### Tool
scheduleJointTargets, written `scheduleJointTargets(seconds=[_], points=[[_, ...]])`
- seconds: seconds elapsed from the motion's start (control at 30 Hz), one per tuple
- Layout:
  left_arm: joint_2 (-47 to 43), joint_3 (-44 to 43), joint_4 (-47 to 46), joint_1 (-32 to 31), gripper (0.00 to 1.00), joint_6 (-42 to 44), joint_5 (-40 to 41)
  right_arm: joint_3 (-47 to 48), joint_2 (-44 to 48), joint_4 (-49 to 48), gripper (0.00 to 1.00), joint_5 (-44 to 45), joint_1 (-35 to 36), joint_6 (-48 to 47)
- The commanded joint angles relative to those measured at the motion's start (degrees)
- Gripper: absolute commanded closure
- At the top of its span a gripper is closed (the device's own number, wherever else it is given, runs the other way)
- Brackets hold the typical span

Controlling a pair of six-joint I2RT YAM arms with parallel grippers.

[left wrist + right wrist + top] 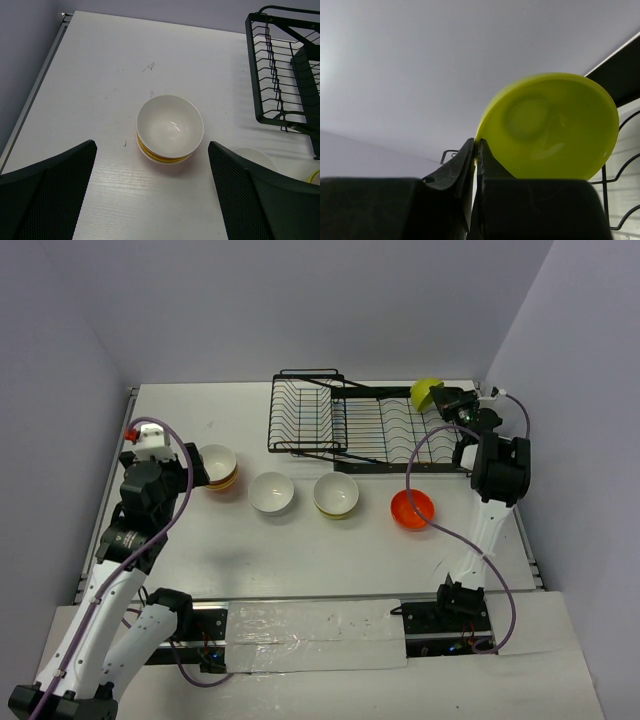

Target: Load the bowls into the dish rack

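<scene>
right jaws clenched on the rim of a lime-green bowl (550,125), held on edge at the far right end of the dish rack (330,425). left jaws released, spread wide above a stack of bowls (170,125) on the bench (100,75). further along the bench, in a row: white bowl (271,492), yellow-green bowl (336,495), orange bowl (412,508).

Robot lab, wht table (300,560), blank wall panels (300,300)
</scene>
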State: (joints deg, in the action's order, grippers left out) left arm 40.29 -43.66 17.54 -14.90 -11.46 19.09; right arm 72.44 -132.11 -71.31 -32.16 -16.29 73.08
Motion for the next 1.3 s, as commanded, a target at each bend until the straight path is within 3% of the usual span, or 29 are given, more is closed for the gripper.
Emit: scheduleJointTargets(seconds=[0.0,0.4,0.7,0.9,0.93,1.03,1.27], points=[[-0.13,-2.92,-0.14,-0.22,0.01,0.48,-1.07,1.3,-1.83,-10.25,1.0,1.49,-0.58,1.8],[-0.65,-3.89,0.92,-0.22,0.01,1.09,-0.64,-0.72,-3.15,-11.13,1.0,5.79,-0.58,3.56],[-0.83,-3.71,0.83,-0.22,0.01,1.0,-0.64,-4.15,0.8,-7.27,1.0,9.75,-0.58,-0.65],[-0.92,-3.71,0.92,-0.31,0.01,0.92,-0.64,-4.86,2.12,-5.69,0.85,10.89,-0.49,-1.71],[-1.01,-3.71,1.0,-0.22,0.01,0.92,-0.64,-5.03,2.3,-5.51,0.76,10.89,-0.49,-1.8],[-1.27,-3.71,1.27,-0.22,0.01,1.0,-0.46,-5.03,2.74,-4.98,0.64,10.54,-0.41,-2.24],[-1.89,-3.54,1.44,-0.22,0.01,1.09,-0.37,-5.3,5.02,-1.47,0.5,10.37,-0.14,-5.31]])
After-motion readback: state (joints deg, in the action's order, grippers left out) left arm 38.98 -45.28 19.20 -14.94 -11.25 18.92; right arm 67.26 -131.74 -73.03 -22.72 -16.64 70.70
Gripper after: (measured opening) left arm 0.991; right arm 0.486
